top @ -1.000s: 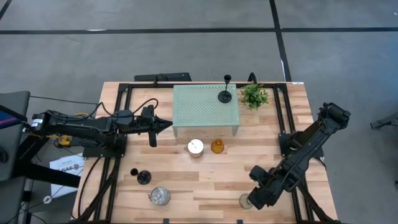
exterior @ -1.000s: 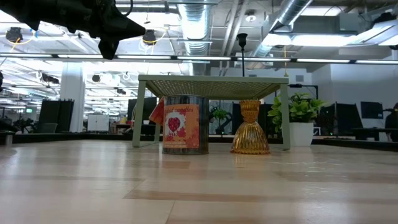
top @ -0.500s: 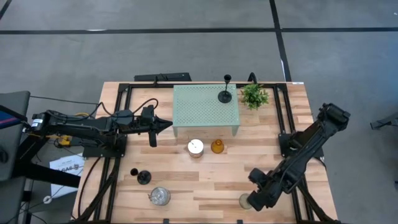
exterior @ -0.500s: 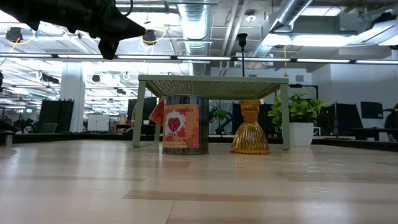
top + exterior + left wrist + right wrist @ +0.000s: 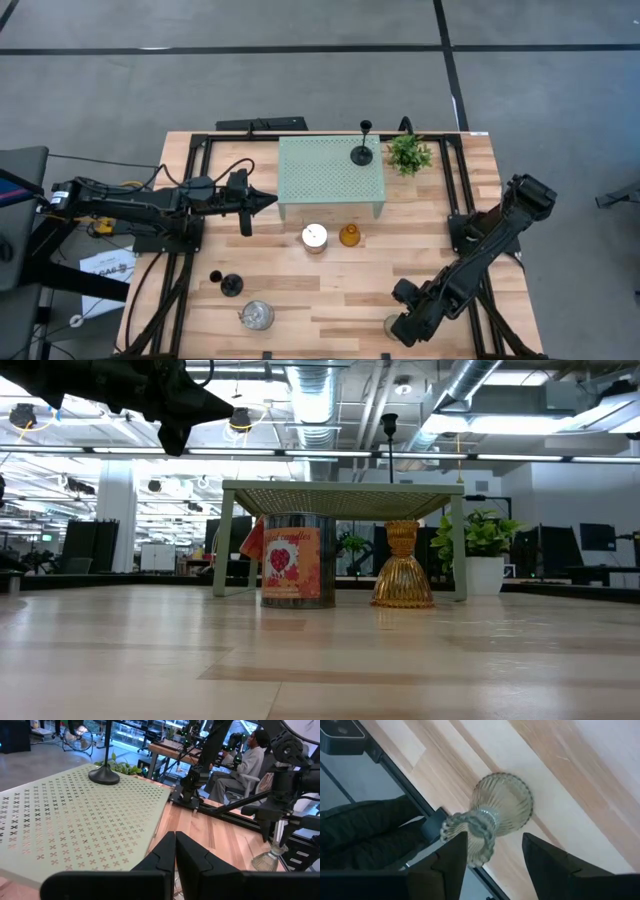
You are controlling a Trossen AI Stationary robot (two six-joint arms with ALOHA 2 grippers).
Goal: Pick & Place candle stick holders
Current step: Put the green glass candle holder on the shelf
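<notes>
A clear glass candle stick holder [image 5: 492, 817] stands upright on its ribbed base near the table's near right edge [image 5: 389, 322]. My right gripper [image 5: 495, 855] hangs open over it, pointing steeply down, one finger on either side of its top; no touch shows. An amber glass holder [image 5: 349, 236] and a candle tin [image 5: 314, 237] stand in front of the pale green stand [image 5: 330, 175]. A black stemmed holder [image 5: 362, 152] stands on the stand's far right corner. My left gripper [image 5: 270, 202] is shut, level, beside the stand's left edge.
A small potted plant [image 5: 409, 153] stands right of the stand. Another black holder [image 5: 225, 282] and a round silvery cup [image 5: 256, 316] sit at the near left. Black rails [image 5: 470, 300] run along the table's sides. Bare wood lies between the near left and near right things.
My right gripper has come down and a little toward the table's near edge, onto the clear glass holder, and now covers more of it in the high view. The holder has not moved.
</notes>
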